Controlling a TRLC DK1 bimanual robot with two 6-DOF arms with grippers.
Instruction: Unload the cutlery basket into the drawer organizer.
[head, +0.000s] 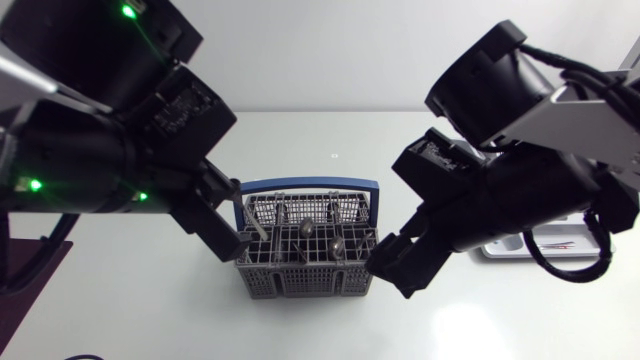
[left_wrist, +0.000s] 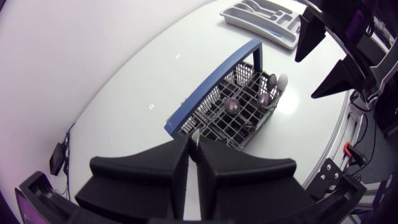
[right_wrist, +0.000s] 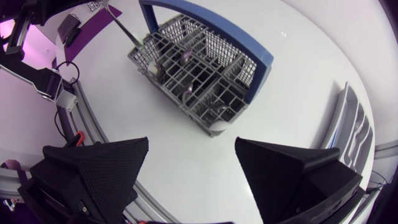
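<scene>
Utensil (right_wrist: 127, 28): its thin metal handle is clamped in the closed left gripper (left_wrist: 193, 138) at the basket's left end; its kind cannot be told.
Basket (head: 310, 185): set mid-table, with spoons (left_wrist: 231, 106) held in its cells.
Right gripper (right_wrist: 192, 142): held wide open and empty, just beside the basket's right end.
Organizer (left_wrist: 261, 18): placed at the far right, partly hidden under the right arm.
Risk: the basket could probably be dragged or tipped if the utensil is caught in the grid; the handle could be twisted loose; the right arm could be struck on the way across.
</scene>
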